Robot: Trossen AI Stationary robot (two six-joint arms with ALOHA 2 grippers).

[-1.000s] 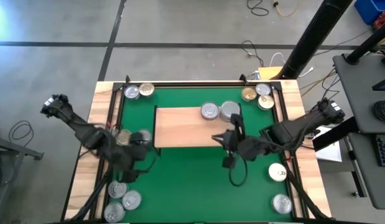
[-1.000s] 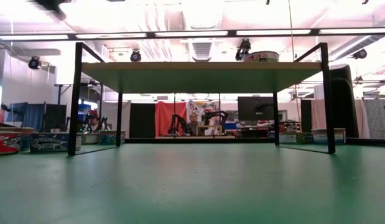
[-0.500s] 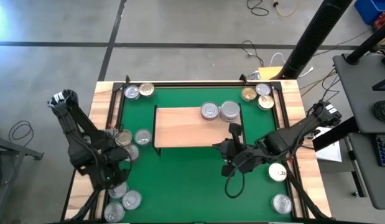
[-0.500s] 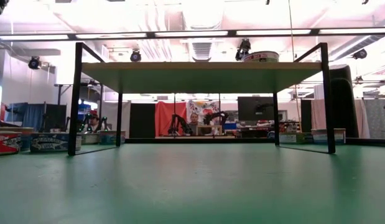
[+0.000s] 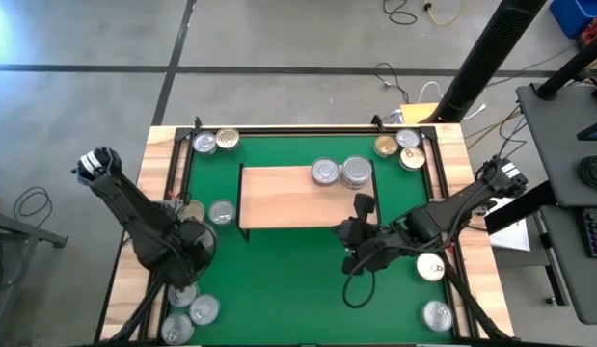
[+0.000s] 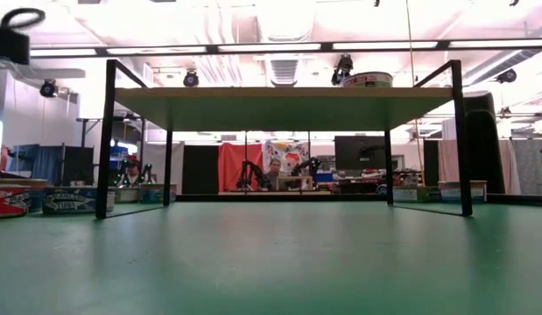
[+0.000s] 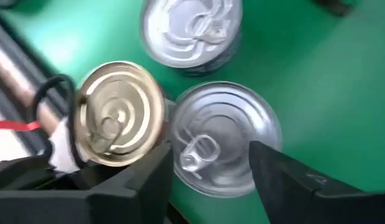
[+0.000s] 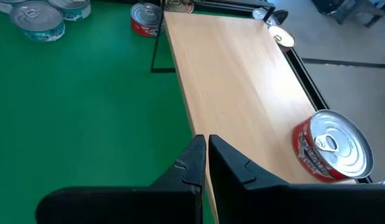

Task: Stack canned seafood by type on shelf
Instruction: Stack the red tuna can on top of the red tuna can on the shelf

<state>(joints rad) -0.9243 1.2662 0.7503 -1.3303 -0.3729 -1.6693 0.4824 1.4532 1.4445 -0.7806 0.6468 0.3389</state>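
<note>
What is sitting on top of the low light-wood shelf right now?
On the light-wood shelf, two silver round tins sit side by side near its far right corner. The red-labelled one shows in the right wrist view. Whether either is a stack cannot be told.

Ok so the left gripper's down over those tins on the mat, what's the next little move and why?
Probably lower the left gripper to the silver tin, then grip and lift. Its fingers are still above that tin without visibly touching its sides, and a gold tin sits tight against it, so a straight lift looks safest.
</note>
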